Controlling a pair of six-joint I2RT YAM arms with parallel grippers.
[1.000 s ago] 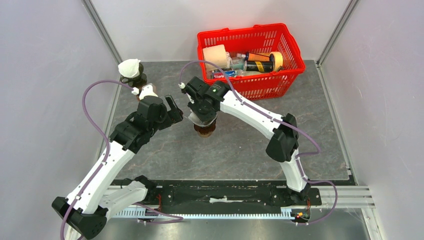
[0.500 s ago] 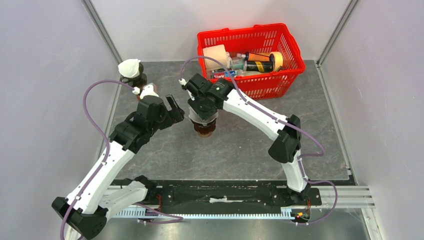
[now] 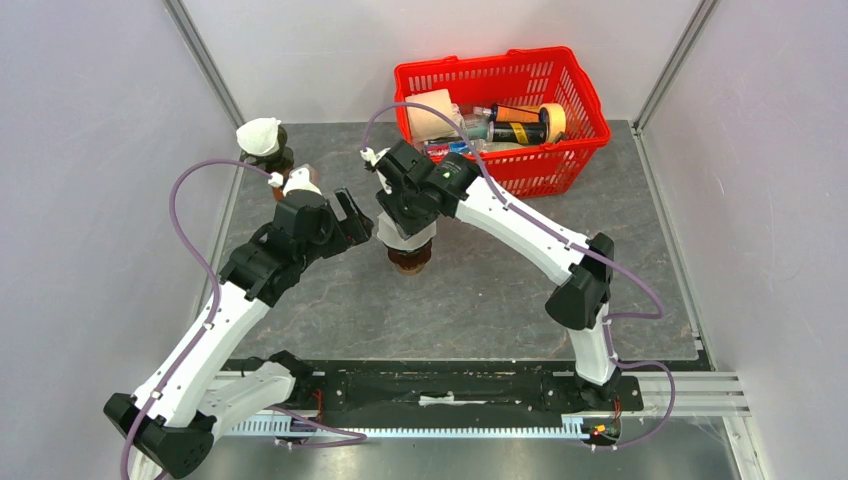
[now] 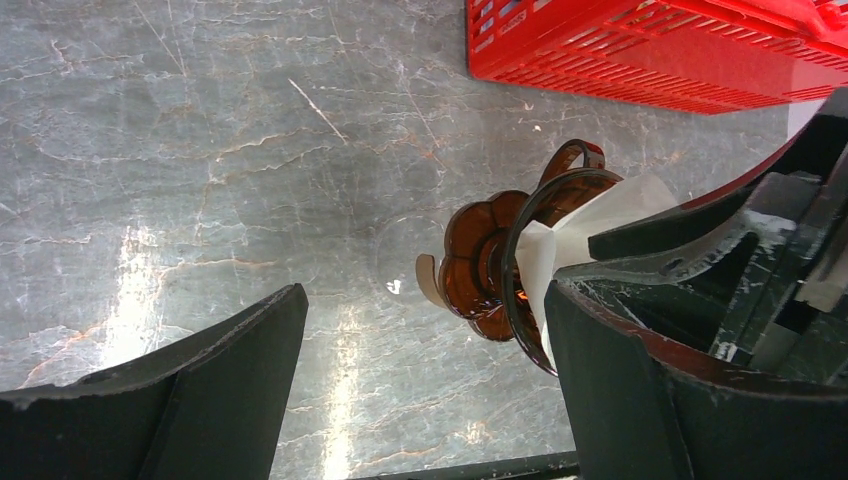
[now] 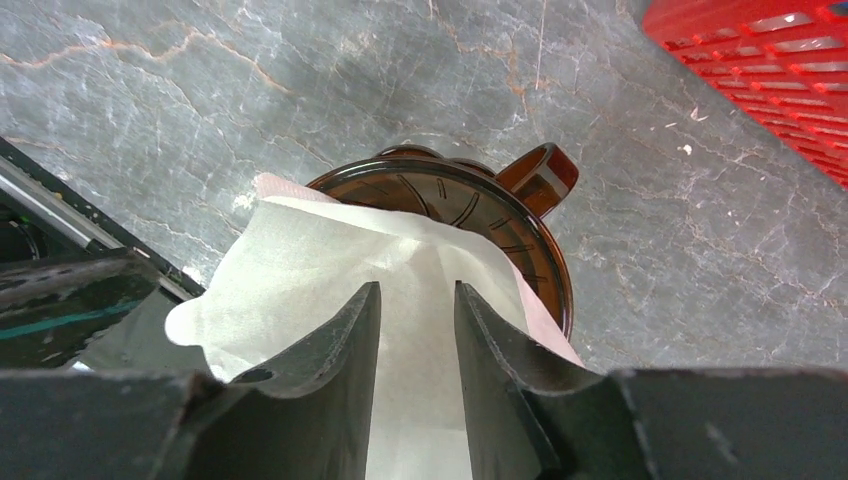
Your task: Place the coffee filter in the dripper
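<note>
Coffee filter [image 5: 330, 260]: white paper, lying in the mouth of the brown dripper [image 5: 470, 205], one edge overhanging the rim. The dripper stands on the table [image 3: 480, 300]. Right gripper [image 5: 418, 295] directly above, jaws slightly apart, paper visible through the gap, no grip evident. Left gripper [image 4: 425, 300] wide open, empty, just beside the dripper. Red basket [image 3: 560, 165] behind.

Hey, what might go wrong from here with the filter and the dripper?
The filter sits lopsided, spilling over one side of the dripper; it may not seat. The right claw straddles a fold of it with jaws only slightly apart, so lifting away might drag it out. The open left claw stands close beside the dripper and might knock it.
</note>
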